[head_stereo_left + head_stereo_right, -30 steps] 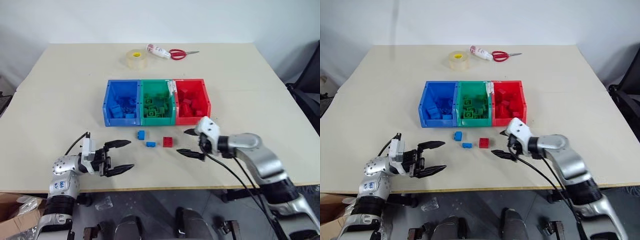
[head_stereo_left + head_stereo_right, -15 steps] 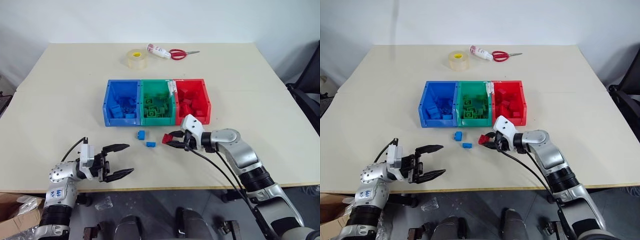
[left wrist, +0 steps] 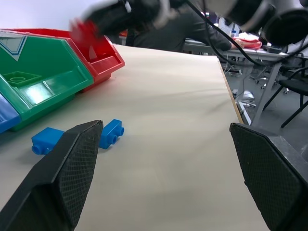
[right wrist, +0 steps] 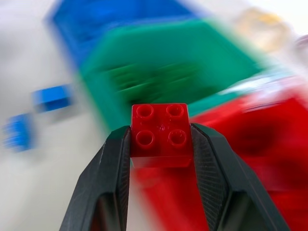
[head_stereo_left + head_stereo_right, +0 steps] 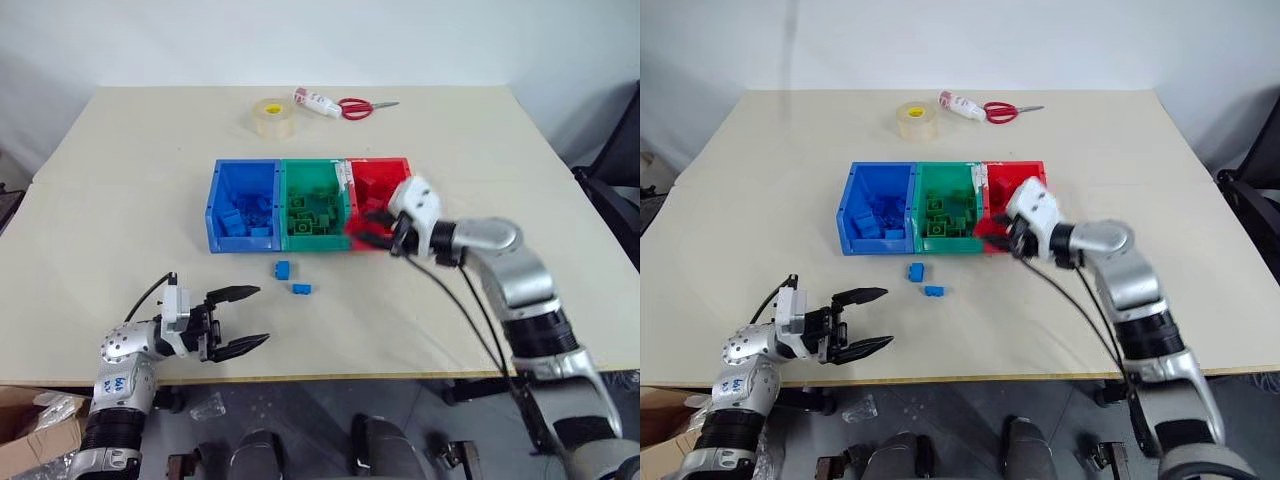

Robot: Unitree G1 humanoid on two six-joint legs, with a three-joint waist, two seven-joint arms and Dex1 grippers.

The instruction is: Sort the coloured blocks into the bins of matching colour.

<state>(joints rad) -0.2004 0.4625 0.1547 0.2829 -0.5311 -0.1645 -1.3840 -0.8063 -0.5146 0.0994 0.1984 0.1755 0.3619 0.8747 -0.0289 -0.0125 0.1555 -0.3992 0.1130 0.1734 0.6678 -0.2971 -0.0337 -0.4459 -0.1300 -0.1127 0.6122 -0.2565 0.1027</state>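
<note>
Right gripper pinched a red block between its two fingers, raised at the near edge of the red bin. Two blue blocks lay on the table just before the green bin and blue bin. Left gripper hung spread wide and empty near the table's front edge.

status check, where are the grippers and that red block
Right gripper shut on red block, at the red bin's front. Left gripper open, idle near table edge. Two blue blocks loose; path clear.
</note>
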